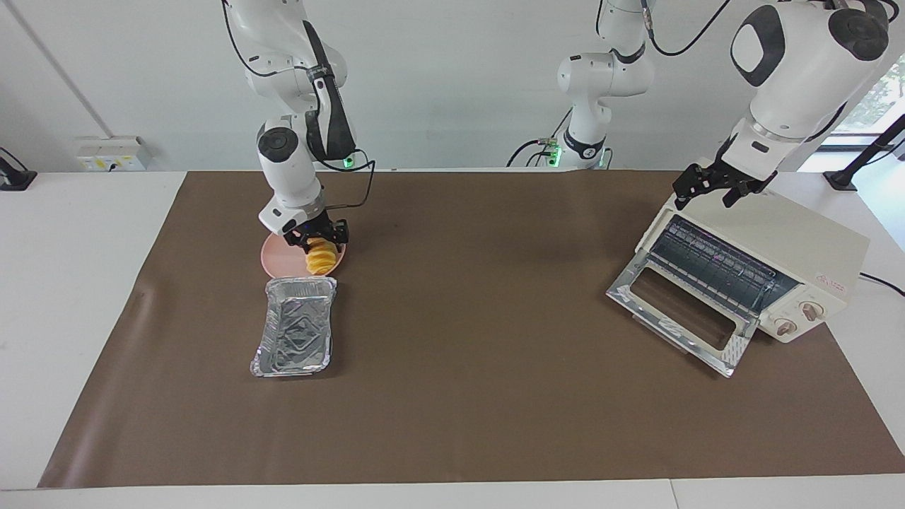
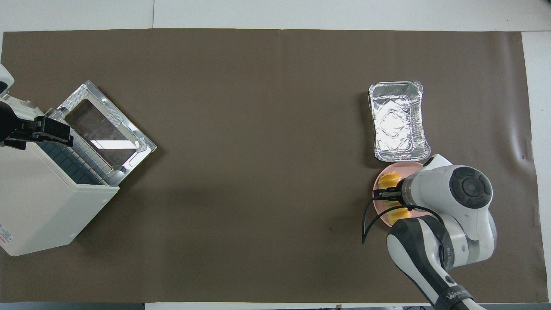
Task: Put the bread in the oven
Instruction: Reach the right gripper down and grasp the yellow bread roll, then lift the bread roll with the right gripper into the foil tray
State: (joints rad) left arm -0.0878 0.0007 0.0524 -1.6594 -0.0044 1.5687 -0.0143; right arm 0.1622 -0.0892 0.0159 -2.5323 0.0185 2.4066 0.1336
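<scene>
Counting one bread [image 1: 320, 259], one oven [image 1: 760, 265], two grippers.

Crinkled shiny foil tray [image 1: 295, 326]; matt brown table cover [image 1: 459, 396]; smooth cream oven [image 1: 763, 265] with bright metal-framed glass door [image 1: 679, 311]

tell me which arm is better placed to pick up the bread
Right. The right gripper is already down around the bread on the pink plate, fingers on either side. The left gripper waits over the oven, whose door hangs open, at the table's left-arm end.
</scene>
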